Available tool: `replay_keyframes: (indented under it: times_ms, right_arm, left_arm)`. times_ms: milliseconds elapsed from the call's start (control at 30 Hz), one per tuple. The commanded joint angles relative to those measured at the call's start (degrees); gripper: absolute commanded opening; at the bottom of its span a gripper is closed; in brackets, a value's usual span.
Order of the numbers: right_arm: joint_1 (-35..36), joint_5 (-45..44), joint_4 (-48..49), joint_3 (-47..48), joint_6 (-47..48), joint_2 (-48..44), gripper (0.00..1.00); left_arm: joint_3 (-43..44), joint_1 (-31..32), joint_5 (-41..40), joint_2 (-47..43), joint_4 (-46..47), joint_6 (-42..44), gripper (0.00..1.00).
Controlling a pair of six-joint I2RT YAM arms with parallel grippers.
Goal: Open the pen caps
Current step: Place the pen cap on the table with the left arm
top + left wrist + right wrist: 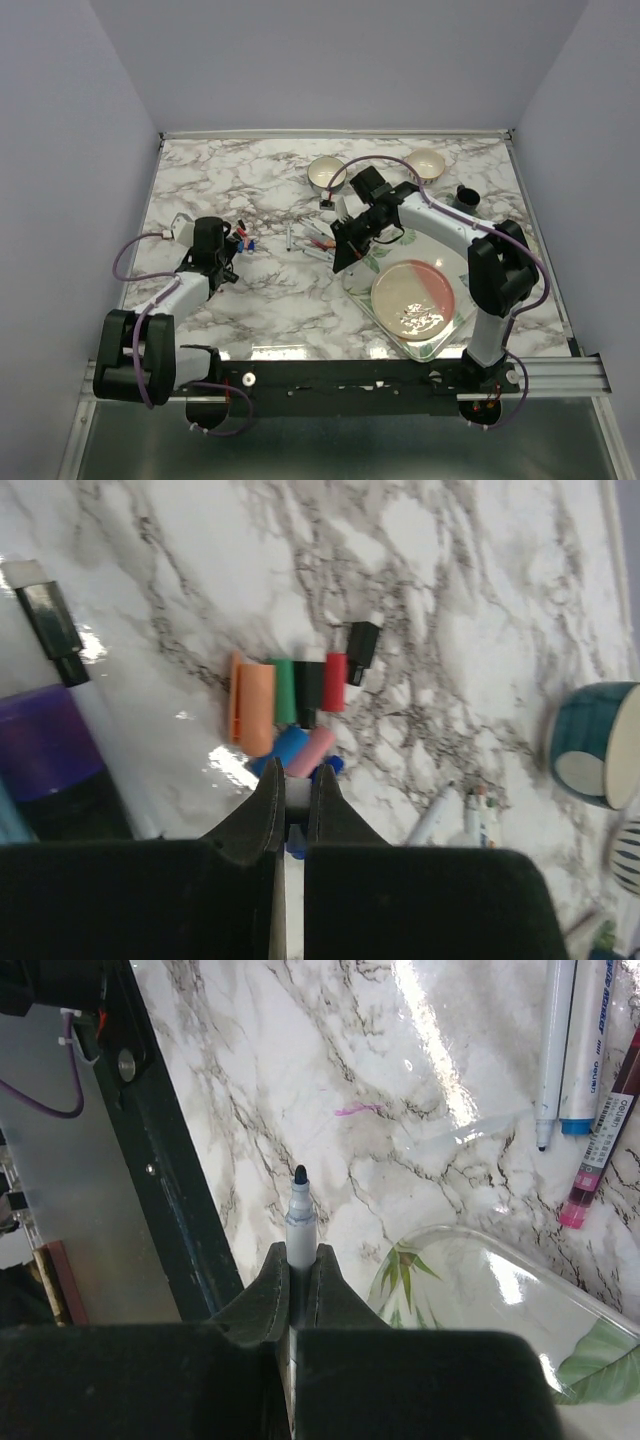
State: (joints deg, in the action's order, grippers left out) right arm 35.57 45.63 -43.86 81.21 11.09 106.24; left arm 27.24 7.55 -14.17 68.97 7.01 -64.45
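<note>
Several loose pen caps lie in a cluster before my left gripper (295, 780): orange (253, 705), green (284, 688), black (308, 688), red (335, 680), blue (290, 745) and pink (312, 750); another black cap (361, 647) lies just beyond. The cluster shows from above (245, 243). My left gripper (228, 255) is shut on a small white-and-blue cap, mostly hidden by the fingers. My right gripper (295, 1260) is shut on an uncapped white pen (300, 1230), black tip pointing outward. It hovers over the tray's near-left corner (345, 250).
Uncapped pens lie mid-table (290, 237) (553, 1050) (585, 1050), and a pink one (600, 1130). A glass leaf-patterned tray (480, 1290) holds a pink plate (415, 298). Two bowls (325, 173) (427, 163) and a black cup (467, 197) stand at the back. A black rail (160, 1160) runs along the near edge.
</note>
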Motion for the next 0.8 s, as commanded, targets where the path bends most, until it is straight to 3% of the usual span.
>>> replay_keyframes:
  times_ms: [0, 500, 767]
  right_arm:
    - [0.38, -0.89, -1.32, 0.09, 1.83, 0.29, 0.01]
    - [0.38, -3.52, -0.97, 0.09, 1.92, 0.55, 0.02]
    - [0.90, -10.64, 0.79, 0.79, 2.79, 1.52, 0.02]
  left_arm:
    - [0.26, -2.28, -2.52, 5.02, -2.70, 5.03, 0.02]
    - [1.85, -3.16, -3.49, 8.55, -1.65, 5.82, 0.41]
    - [1.67, -3.33, -2.79, 6.71, -1.56, 5.91, 0.48]
